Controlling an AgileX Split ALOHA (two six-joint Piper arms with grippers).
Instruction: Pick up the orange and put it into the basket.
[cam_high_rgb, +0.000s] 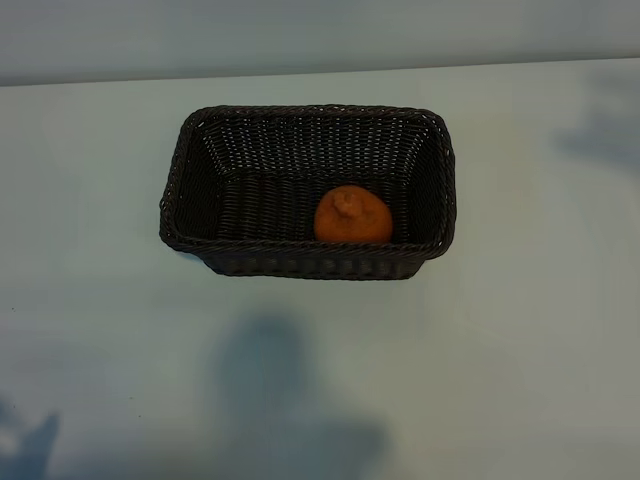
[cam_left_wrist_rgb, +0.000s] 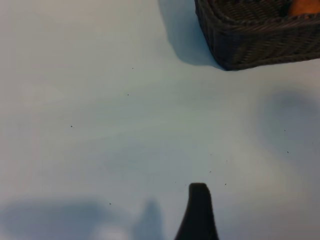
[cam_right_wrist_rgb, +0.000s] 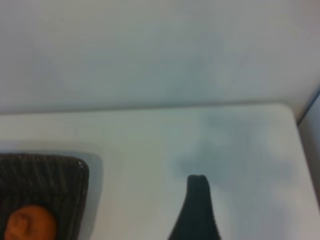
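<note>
The orange (cam_high_rgb: 352, 215) lies inside the dark brown woven basket (cam_high_rgb: 300, 112), against its near wall and right of centre, nub up. Neither arm appears in the exterior view. In the left wrist view, one dark finger (cam_left_wrist_rgb: 199, 212) of my left gripper hangs over bare table, well away from the basket's corner (cam_left_wrist_rgb: 250, 42); a sliver of the orange (cam_left_wrist_rgb: 305, 7) shows inside. The right wrist view shows one finger (cam_right_wrist_rgb: 197, 210) of my right gripper over bare table beside the basket (cam_right_wrist_rgb: 50, 175), with the orange (cam_right_wrist_rgb: 30, 222) in it. Both grippers are open and hold nothing.
The pale table (cam_high_rgb: 520, 350) surrounds the basket with wide free room on all sides but the far one. Its far edge meets a wall (cam_high_rgb: 320, 35). The right wrist view shows the table's corner (cam_right_wrist_rgb: 287, 107). Arm shadows fall on the near table (cam_high_rgb: 280, 390).
</note>
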